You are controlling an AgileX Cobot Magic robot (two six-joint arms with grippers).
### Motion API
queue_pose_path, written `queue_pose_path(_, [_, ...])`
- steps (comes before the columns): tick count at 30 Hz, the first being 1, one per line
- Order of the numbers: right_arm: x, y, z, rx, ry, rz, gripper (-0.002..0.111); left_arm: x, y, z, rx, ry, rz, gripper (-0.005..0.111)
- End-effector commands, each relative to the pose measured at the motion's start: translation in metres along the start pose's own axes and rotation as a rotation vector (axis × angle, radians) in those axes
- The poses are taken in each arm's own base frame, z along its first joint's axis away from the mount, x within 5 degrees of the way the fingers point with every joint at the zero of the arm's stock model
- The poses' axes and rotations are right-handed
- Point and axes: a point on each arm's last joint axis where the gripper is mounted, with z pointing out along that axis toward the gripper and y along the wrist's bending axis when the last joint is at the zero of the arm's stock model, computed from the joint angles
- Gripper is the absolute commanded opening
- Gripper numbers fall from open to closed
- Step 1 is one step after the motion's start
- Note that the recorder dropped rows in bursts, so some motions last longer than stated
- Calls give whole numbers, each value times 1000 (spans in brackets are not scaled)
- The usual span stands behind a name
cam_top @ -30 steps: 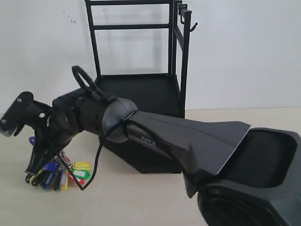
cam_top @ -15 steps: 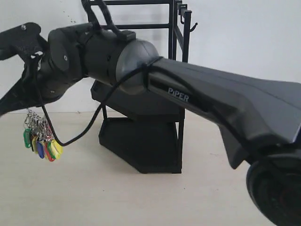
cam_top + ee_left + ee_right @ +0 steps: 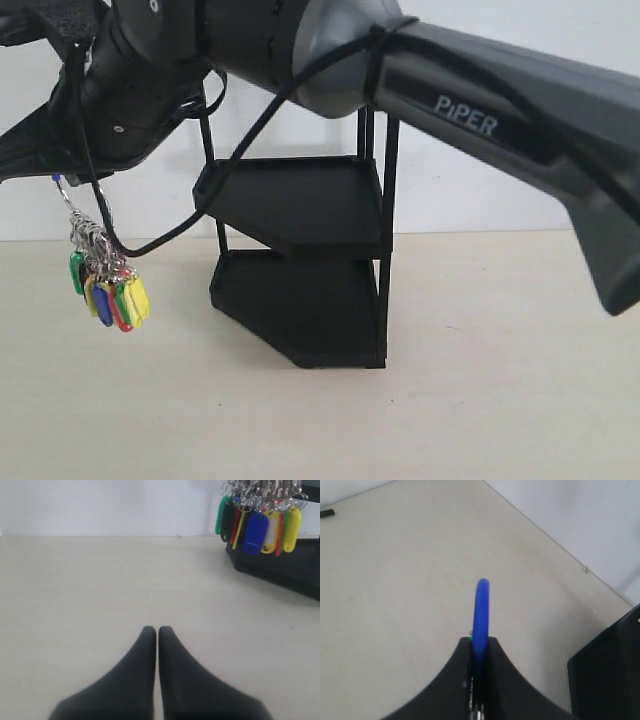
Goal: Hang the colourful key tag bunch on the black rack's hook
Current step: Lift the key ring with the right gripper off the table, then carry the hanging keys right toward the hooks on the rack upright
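The colourful key tag bunch point(image 3: 105, 290) hangs in the air left of the black rack point(image 3: 300, 200), its tags dangling well above the table. My right gripper point(image 3: 40, 150) has reached across to the far left and holds the bunch from above. In the right wrist view the right gripper point(image 3: 479, 641) is shut on the ring's blue sleeve point(image 3: 482, 605), with the rack's edge point(image 3: 610, 670) beside it. My left gripper point(image 3: 158, 629) is shut and empty, low over the table. It looks toward the hanging tags point(image 3: 257, 522) and the rack's base point(image 3: 280, 570). The rack's hooks are hidden behind the arm.
The right arm's thick black body point(image 3: 480, 110) crosses the top of the exterior view in front of the rack's upper frame. A black cable point(image 3: 170, 240) loops down from it beside the bunch. A white wall stands behind the beige table point(image 3: 450, 400).
The right gripper has risen with the bunch. The tags lay on the table a second ago and now hang free in the air. The arm now covers the rack's top.
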Motion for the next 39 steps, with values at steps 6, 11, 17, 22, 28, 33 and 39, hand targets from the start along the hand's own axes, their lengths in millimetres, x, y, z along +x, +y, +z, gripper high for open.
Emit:
queue_pose_path(6, [-13,-4,-66,10,59,-50,0,-2,0,0,-2,-17,-18,4])
queue_pose_path(11, [-15,-3,-103,4,115,-77,0,-2,0,0,-2,-17,-18,4])
queue_pose_path(17, [-24,-2,-154,10,59,-72,0,-2,0,0,-2,-17,-18,4])
queue_pose_path(22, [-29,-2,-200,24,-17,-63,0,-2,0,0,-2,-17,-18,4])
queue_pose_path(28, [-19,-2,-248,38,-53,-52,0,-2,0,0,-2,-17,-18,4])
queue_pose_path(33, [2,-2,-280,54,-44,-53,0,-2,0,0,-2,-17,-18,4])
queue_pose_path(39, [37,-13,-311,198,-15,10,0,-2,0,0,-2,-17,-18,4])
